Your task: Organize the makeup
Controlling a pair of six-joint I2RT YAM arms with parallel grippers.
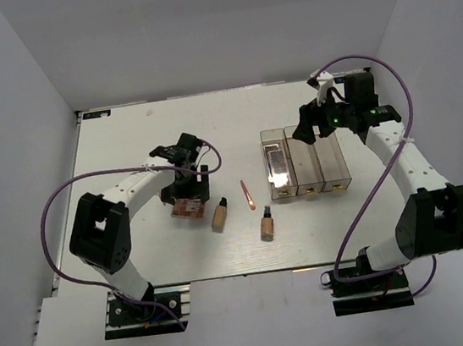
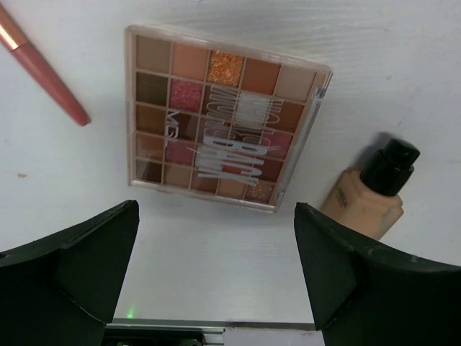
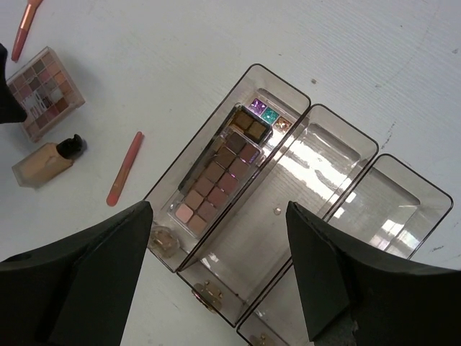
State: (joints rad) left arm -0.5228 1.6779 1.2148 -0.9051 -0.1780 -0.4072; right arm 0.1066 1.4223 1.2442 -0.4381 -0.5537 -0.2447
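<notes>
A square multicolour eyeshadow palette lies flat on the table, with a pink stick to its left and a beige bottle with a black cap to its right. My left gripper hovers just short of it, open, nothing between the fingers. In the top view this palette sits under the left gripper. A long palette and a small glitter one lie in the left compartment of the clear box. My right gripper is open above the box.
Another pink stick and a second bottle lie between the palette and the clear box. The first bottle lies near the palette. White walls close the table on three sides. Both cables loop over the arms.
</notes>
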